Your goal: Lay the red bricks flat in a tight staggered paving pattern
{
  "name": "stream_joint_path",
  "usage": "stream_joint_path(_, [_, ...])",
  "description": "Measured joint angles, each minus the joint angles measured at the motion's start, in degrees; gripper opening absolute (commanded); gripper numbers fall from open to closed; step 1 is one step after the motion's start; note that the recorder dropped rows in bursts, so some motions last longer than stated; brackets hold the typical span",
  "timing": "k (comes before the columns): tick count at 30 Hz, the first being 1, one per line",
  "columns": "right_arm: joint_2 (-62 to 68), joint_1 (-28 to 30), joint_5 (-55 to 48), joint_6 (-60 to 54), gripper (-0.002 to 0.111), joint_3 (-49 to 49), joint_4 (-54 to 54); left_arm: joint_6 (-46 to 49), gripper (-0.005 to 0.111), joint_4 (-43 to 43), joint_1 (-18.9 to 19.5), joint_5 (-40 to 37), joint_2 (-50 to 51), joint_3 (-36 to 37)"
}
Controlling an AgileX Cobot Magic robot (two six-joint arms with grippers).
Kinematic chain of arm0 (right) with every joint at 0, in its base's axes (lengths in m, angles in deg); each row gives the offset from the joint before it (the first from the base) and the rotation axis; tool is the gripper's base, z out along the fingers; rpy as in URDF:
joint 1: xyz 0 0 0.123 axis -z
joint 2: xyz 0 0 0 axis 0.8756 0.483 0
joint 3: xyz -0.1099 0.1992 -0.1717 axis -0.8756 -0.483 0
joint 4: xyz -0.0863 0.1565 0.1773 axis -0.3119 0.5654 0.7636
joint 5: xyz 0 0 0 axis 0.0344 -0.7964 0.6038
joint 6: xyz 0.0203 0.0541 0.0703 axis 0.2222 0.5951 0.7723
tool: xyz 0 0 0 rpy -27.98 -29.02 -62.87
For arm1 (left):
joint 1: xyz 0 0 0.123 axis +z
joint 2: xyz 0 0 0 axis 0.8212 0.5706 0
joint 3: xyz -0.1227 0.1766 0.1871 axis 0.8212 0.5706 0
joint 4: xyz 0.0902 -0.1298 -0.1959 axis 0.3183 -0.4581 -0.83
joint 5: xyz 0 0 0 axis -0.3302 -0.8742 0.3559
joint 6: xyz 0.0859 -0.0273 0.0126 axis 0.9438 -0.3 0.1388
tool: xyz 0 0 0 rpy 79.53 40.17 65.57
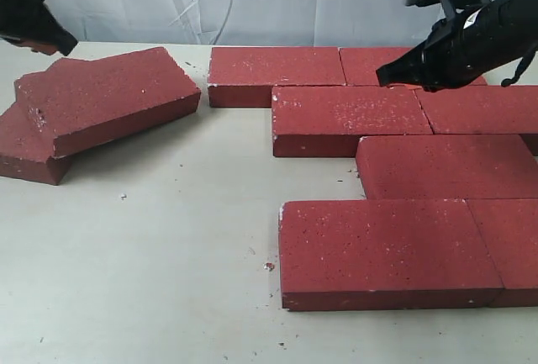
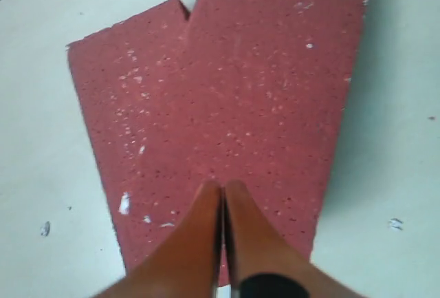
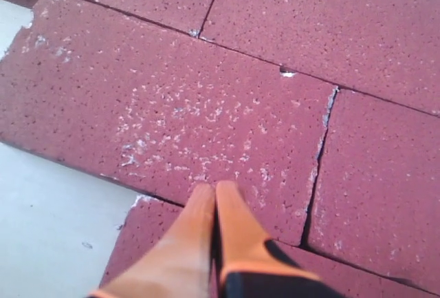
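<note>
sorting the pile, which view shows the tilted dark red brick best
Exterior view: the tilted dark red brick shows whole, resting on another brick. Left wrist view crops its top face; right wrist view misses it.

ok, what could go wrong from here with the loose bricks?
1. The top loose brick leans tilted on the lower brick; a push may slide it off hard and chip it.
2. The left gripper is shut, so it can only shove until it opens; the brick may twist.
3. The right gripper hangs over the laid rows; a bump could push them apart.
</note>
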Motion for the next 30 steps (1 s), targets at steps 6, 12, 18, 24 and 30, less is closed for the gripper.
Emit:
stream_joint_path(6, [1.2, 0.0, 2.0, -0.6, 0.000, 0.0, 0.8, -6.2, 0.092, -1.0, 7.8, 0.6, 4.2, -0.9])
stream_joint_path(12, [2.1, 0.0, 2.3, -0.7, 0.000, 0.0, 0.9, -3.5, 0.090, -22.5, 18.4, -1.3, 10.3, -1.6])
stream_joint_path(18, [2.1, 0.0, 3.3, -0.7, 0.000, 0.0, 0.9, 2.8, 0.090, -40.9, 25.7, -3.9, 11.9, -0.9])
stream_joint_path(24, [2.1, 0.0, 3.3, -0.7, 0.000, 0.0, 1.7, 4.7, 0.090, -43.9, 26.9, -0.2, 12.5, 3.3])
stream_joint_path(30, [2.1, 0.0, 3.4, -0.7, 0.000, 0.0, 1.9, 7.8, 0.090, -50.6, 27.0, -3.3, 16.7, 4.5])
